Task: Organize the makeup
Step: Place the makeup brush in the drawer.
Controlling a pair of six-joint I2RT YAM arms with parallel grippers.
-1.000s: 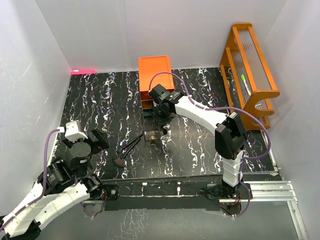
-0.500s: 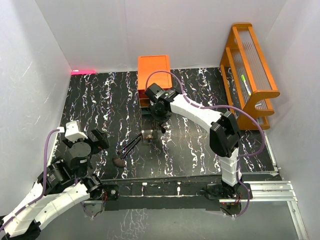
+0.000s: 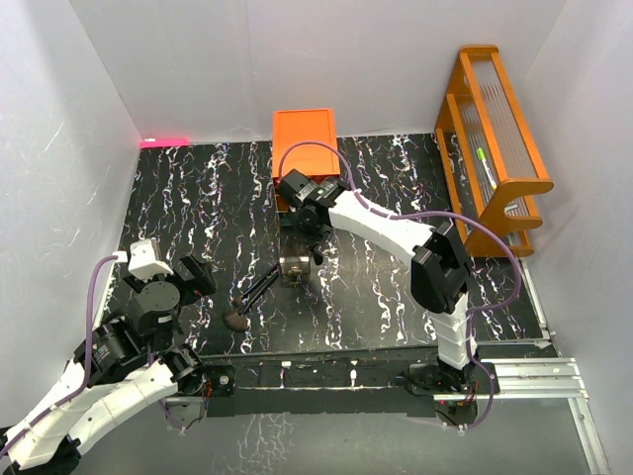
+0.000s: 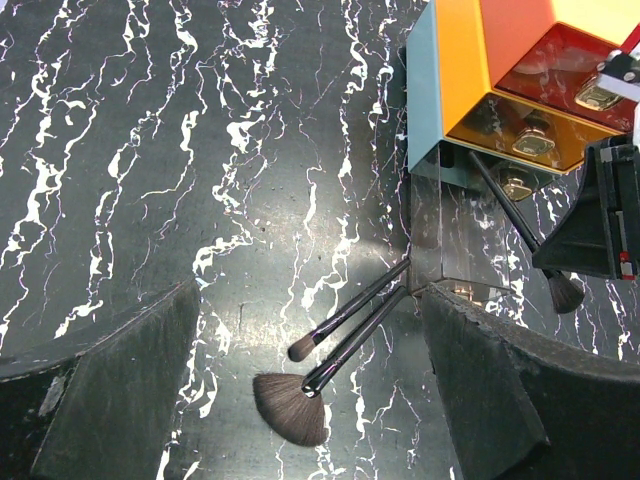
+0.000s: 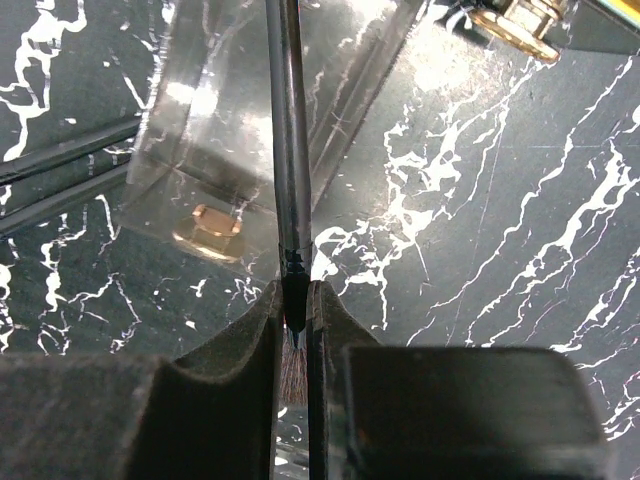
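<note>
Black marbled surface (image 3: 198, 198); orange chest (image 3: 304, 139) at far centre, orange rack (image 3: 499, 129) far right. A clear drawer (image 4: 450, 230) sits just near of the chest.

Right hand (image 5: 293, 310): closed on a brush (image 5: 286, 150), pinched at the ferrule just above the bristles. The black handle slants away over the drawer toward the chest.

Left hand (image 3: 195, 278): fully open, holding nothing, near left, well apart from the chest.

Two brushes (image 4: 350, 320) lie side by side on the surface, left of the drawer, handle ends at its edge. Their heads point near-left: one a brown fan, the other small and round.
</note>
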